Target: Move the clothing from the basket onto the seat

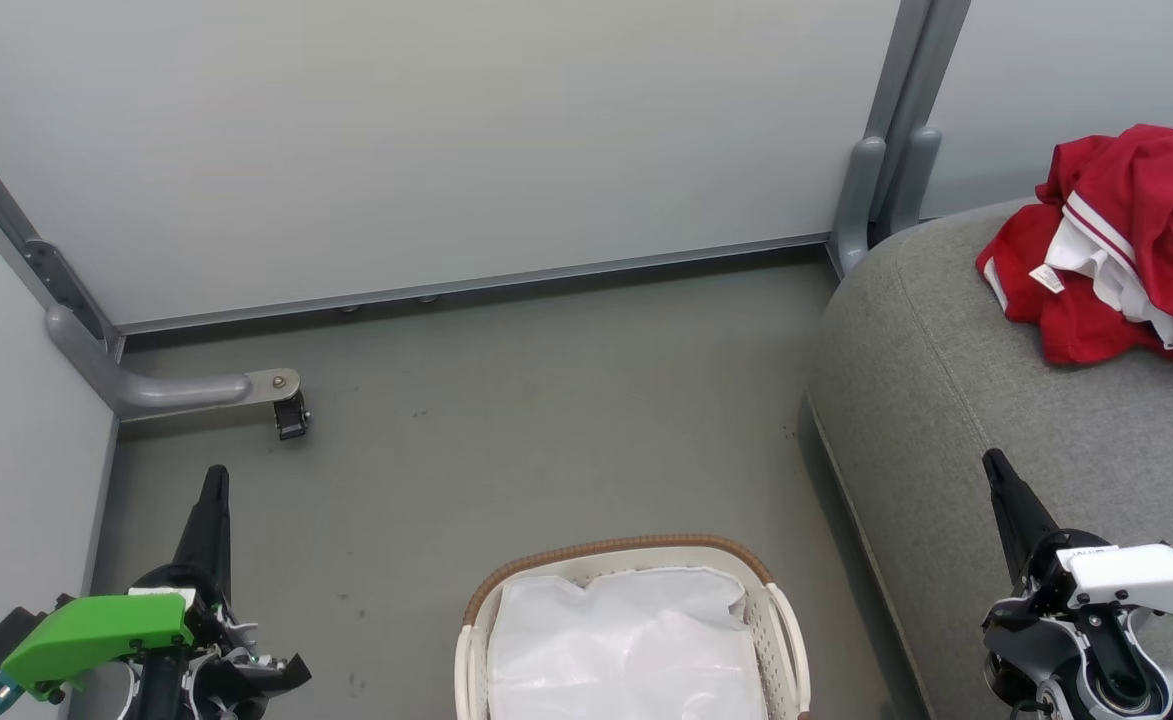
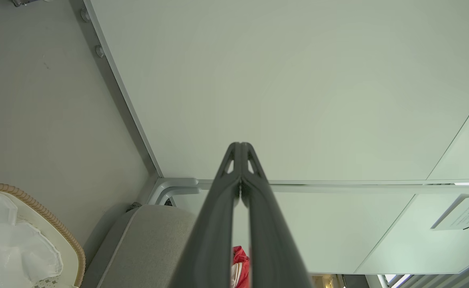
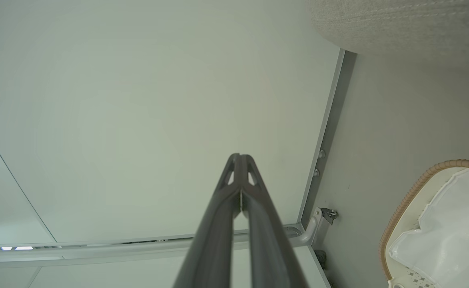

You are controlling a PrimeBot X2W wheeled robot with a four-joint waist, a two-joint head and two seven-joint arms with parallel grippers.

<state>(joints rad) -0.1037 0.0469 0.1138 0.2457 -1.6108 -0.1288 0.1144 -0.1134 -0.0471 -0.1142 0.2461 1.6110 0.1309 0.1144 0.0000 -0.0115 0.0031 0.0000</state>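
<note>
Clothing [image 1: 1136, 185] well beyond right hand [image 1: 994, 466]

Ahead I see a pale partition panel [image 1: 446, 130] in a grey metal frame, with an upright post [image 1: 908, 90] at its right end. A second panel [image 1: 6, 450] closes off the left. A grey tubular foot [image 1: 156, 390] ends in a small black caster [image 1: 291, 417] on the dull grey, faintly scuffed floor [image 1: 546, 420]. The light is soft and even. My left wrist view shows a white paper sheet [image 2: 464, 214] on a panel.

The grey floor [image 1: 546, 420] carries the basket [image 1: 616, 547] (white-lined), and the seat [image 1: 946, 400] bears the crumpled clothing [image 1: 1146, 180].
</note>
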